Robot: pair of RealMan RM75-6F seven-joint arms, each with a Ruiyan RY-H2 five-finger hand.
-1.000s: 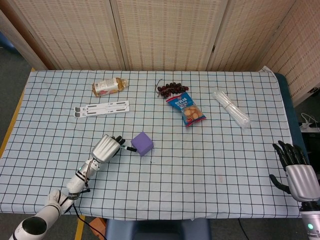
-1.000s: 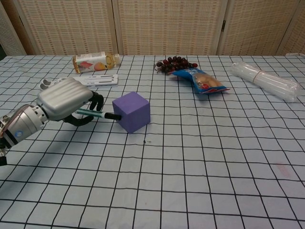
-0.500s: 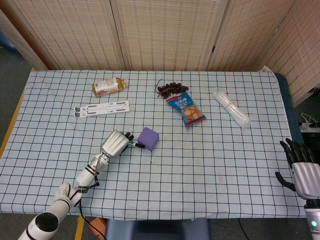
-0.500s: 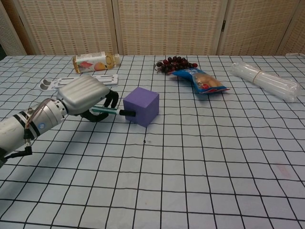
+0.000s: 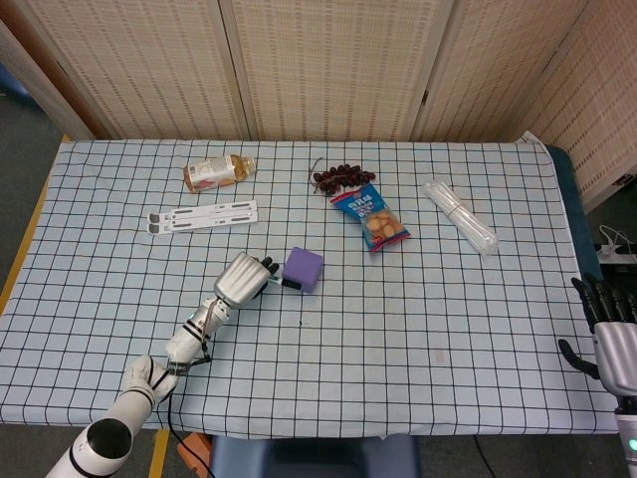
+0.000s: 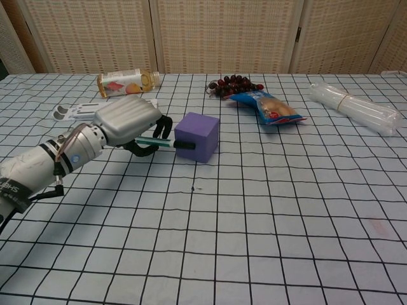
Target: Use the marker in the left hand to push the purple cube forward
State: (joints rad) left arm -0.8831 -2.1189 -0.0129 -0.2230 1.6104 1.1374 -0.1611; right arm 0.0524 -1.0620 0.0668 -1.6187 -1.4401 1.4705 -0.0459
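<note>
The purple cube [image 5: 303, 269] [image 6: 198, 136] sits near the middle of the checked cloth. My left hand [image 5: 244, 278] [image 6: 127, 121] lies just left of it and grips a marker [image 6: 166, 144] with a teal barrel and black cap. The cap's tip touches the cube's near left face. My right hand [image 5: 612, 337] hangs at the table's right front corner, fingers apart and holding nothing; the chest view does not show it.
Behind the cube lie a blue snack bag [image 5: 370, 217] [image 6: 268, 107] and dark grapes [image 5: 338, 177] [image 6: 232, 85]. A bottle [image 5: 217, 171] [image 6: 126, 82] and a white folding stand [image 5: 202, 215] lie at the back left. A clear plastic tube bundle [image 5: 459, 215] [image 6: 355, 108] lies at the right.
My left hand has advanced forward and to the right with the marker, and the cube has slid ahead of it toward the snack bag. My right hand has drifted to the right.
</note>
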